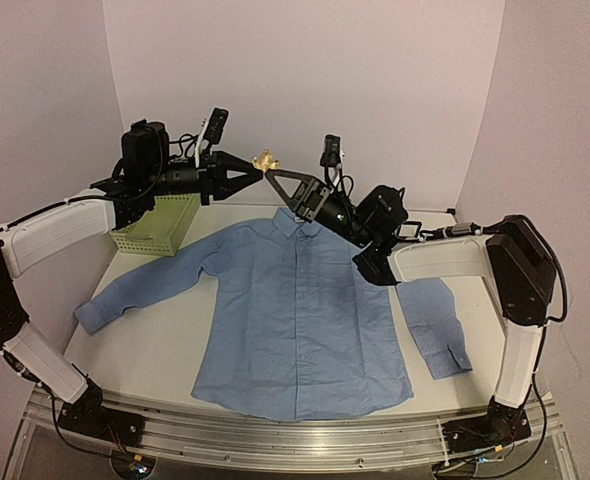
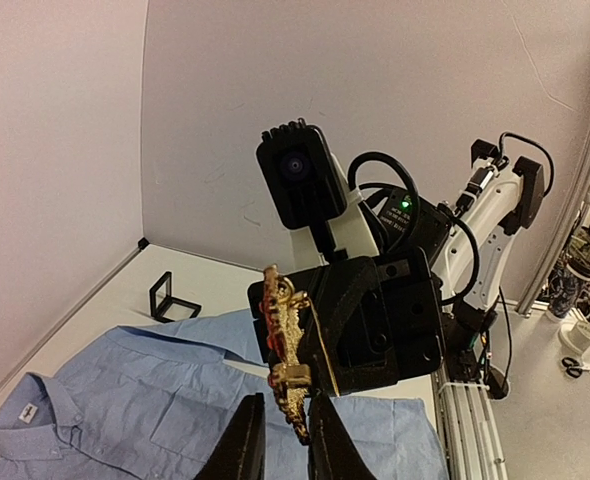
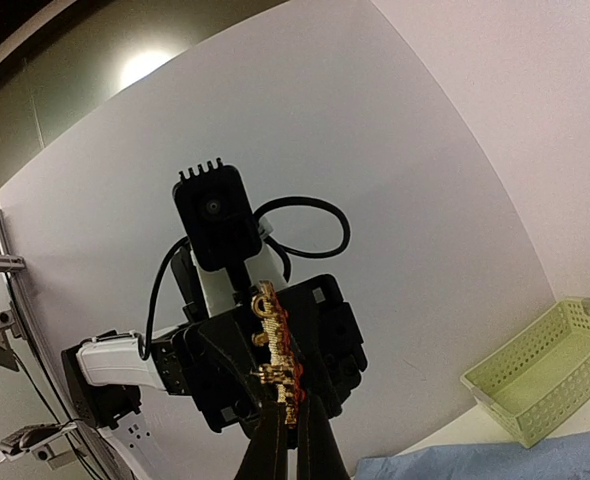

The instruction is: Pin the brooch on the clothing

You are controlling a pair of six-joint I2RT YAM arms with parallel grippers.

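Left fingers (image 2: 243, 445) are slightly open and right fingers (image 3: 265, 452) pinch the brooch (image 2: 285, 345); basket (image 1: 147, 240) sits beside shirt (image 1: 300, 310).

Soft, even light, faint shadows. Both wrist views bow at the edges (fisheye); in the right one glare glows up-left of the brooch (image 3: 275, 350).

Small gold-and-red brooch (image 1: 266, 160) held aloft, light blue shirt (image 1: 295, 320) spread flat beneath, buttoned

Shirt (image 1: 300, 320) spread flat on the worktop (image 1: 155, 340), brooch (image 1: 266, 160) raised above its collar.
Behind the shirt's sleeve, on the left, stands the basket (image 1: 155, 225); above the collar the left gripper (image 1: 259, 172) and right gripper (image 1: 273, 178) meet tip to tip at the brooch.
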